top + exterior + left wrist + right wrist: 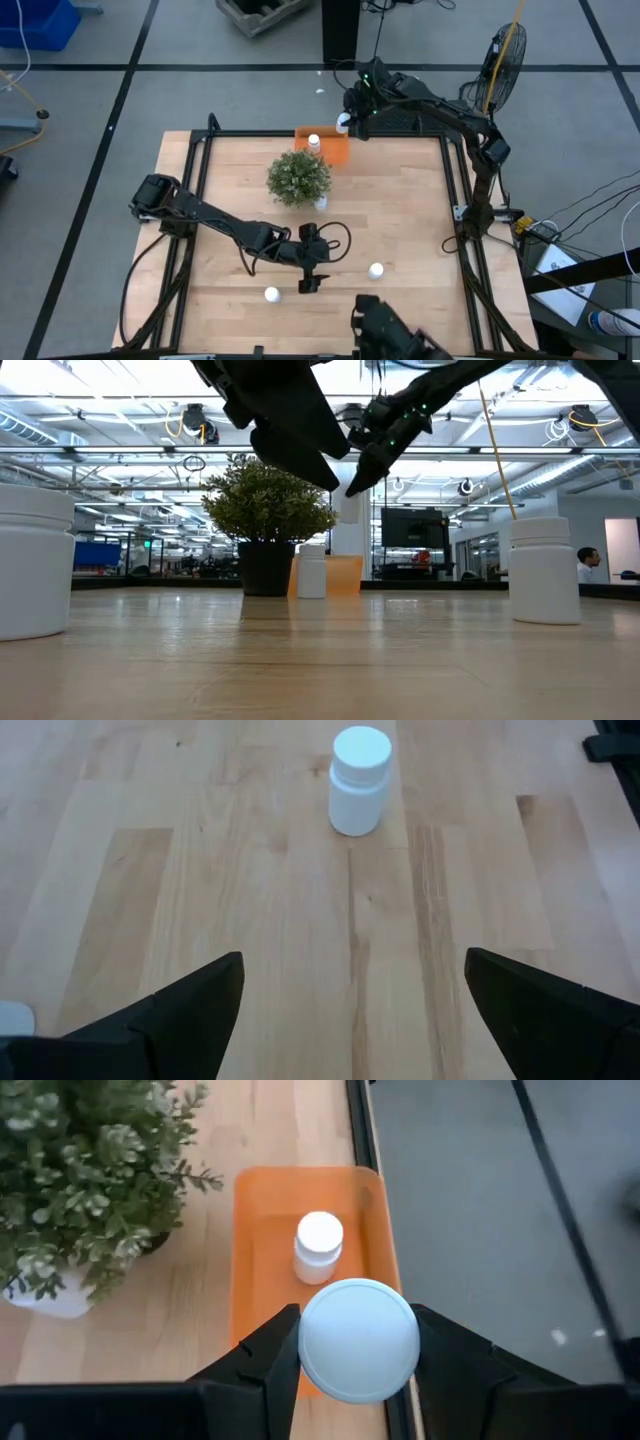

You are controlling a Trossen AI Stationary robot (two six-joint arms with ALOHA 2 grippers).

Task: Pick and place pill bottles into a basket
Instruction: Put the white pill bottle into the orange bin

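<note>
One pill bottle stands upright inside the orange basket, at the upper centre of the high view against the table's far rail. A second bottle is clamped between the fingers of the right gripper, held above the basket's right edge and not yet released. Three bottles remain on the table: one just below the potted plant, one at lower centre-right, and one at lower centre-left. The left gripper hangs at lower centre with its fingers spread wide and empty; the bottle ahead of it in the left wrist view is probably the lower centre-right one. Progress: one placed, one in delivery, three outstanding.
</note>
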